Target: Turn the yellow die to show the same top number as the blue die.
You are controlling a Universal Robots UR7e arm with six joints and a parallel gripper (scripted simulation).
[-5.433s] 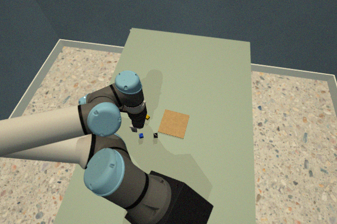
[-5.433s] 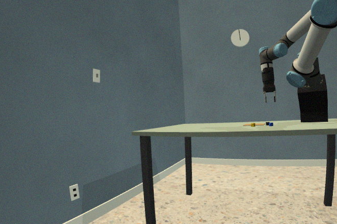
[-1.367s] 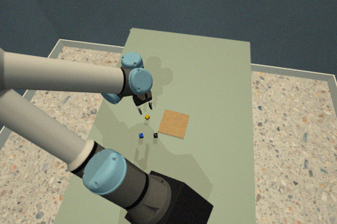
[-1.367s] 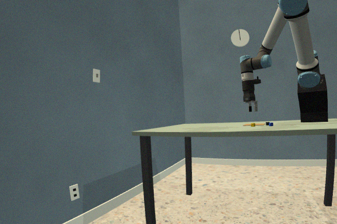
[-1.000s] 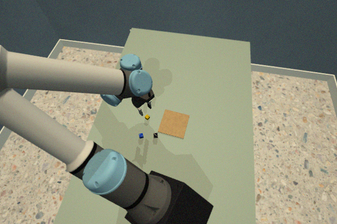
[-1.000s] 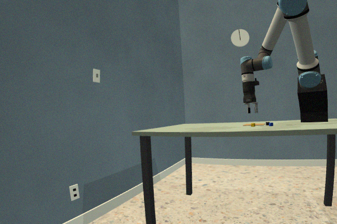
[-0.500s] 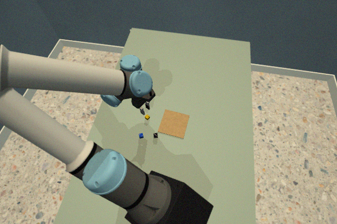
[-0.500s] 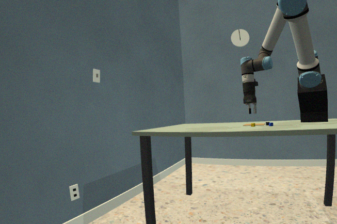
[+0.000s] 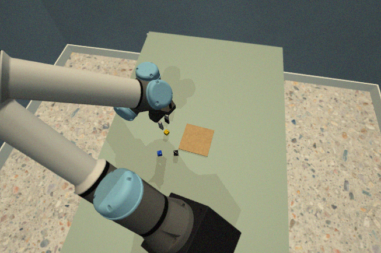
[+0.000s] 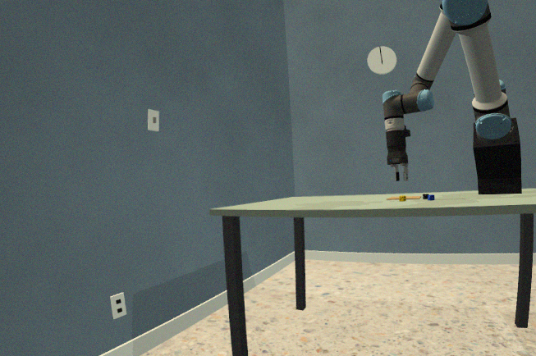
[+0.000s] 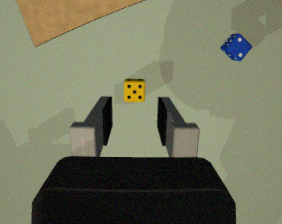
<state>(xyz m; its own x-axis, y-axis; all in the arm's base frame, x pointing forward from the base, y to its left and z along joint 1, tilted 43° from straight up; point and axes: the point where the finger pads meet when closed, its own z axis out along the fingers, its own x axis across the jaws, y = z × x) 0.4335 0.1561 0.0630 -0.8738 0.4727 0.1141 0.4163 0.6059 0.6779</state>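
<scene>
The hand (image 10: pixel 400 176) hangs above the counter (image 9: pixel 241 98), pointing straight down, its two fingers parted with nothing between them. Seen from the wrist, the yellow die (image 11: pixel 135 90) lies on the bare counter below, framed in the gap just past the fingertips, five pips up, with counter showing on either side of it between the fingers. In the side view there is clear air between the fingertips and the die. The die sits off the mat (image 9: pixel 196 139), near the mat's left edge but apart from it. The mat lies flat, all four edges well inside the counter's borders. The blue die (image 9: pixel 159 153) and the black die (image 9: pixel 175 153) rest side by side nearer the robot's base, apart from each other and from the yellow die; the black one lies just beside the mat's near corner without touching it. The blue die's top pips are too blurred to count.
</scene>
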